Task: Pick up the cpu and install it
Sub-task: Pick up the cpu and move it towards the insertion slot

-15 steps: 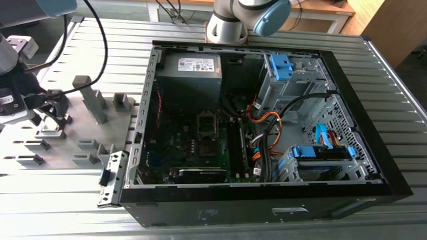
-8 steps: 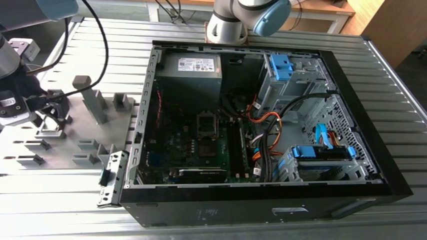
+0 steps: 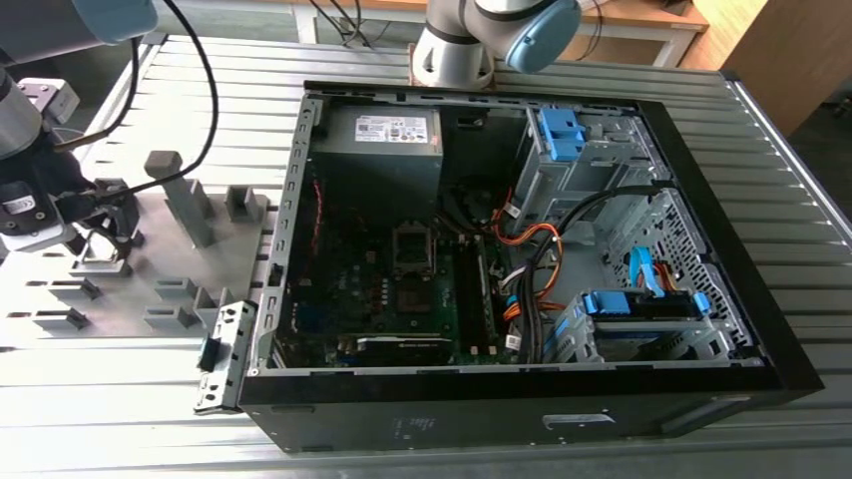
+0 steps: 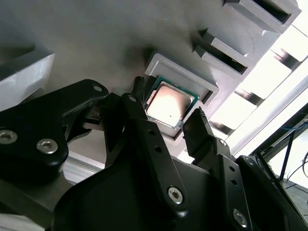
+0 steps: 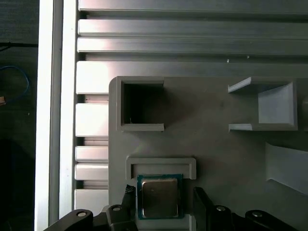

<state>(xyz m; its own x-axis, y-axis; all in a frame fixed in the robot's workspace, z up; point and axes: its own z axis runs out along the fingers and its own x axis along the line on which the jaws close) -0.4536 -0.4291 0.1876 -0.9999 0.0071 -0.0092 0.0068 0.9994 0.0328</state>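
So the cpu [image 5: 159, 197] is sitting flat in its little framed pocket [image 5: 161, 162] on the grey holder plate [image 5: 216, 144], silvery top facing up with the green edge showing all round. In the second wrist view the cpu [image 4: 171, 102] looks the same, snug inside the pocket's [image 4: 185, 72] raised walls.

The gripper [image 5: 163, 193] is parked right over it with its jaws spread, one black finger [image 5: 129, 192] just beside one edge of the chip and the other on the opposite side. On that opposite side there's a visible gap plus the pocket wall between finger and chip, so it's straddling, not squeezing. The second wrist view shows the gripper [image 4: 168, 107] in the same position, with the fingertips [image 4: 199, 126] down at pocket level on both sides.

In the exterior view the arm [image 3: 16, 125] comes over the holder plate [image 3: 147, 274] from the side away from the computer case [image 3: 466, 424], wrist pointing down, and the gripper [image 3: 107, 235] is low over the plate's far edge. A black cable [image 3: 207, 90] loops off the arm above the plate. The case lies open just beside the plate, both on the slatted metal table [image 3: 120, 419]. A square recess [image 5: 139, 106] sits next to the chip's pocket on the plate.
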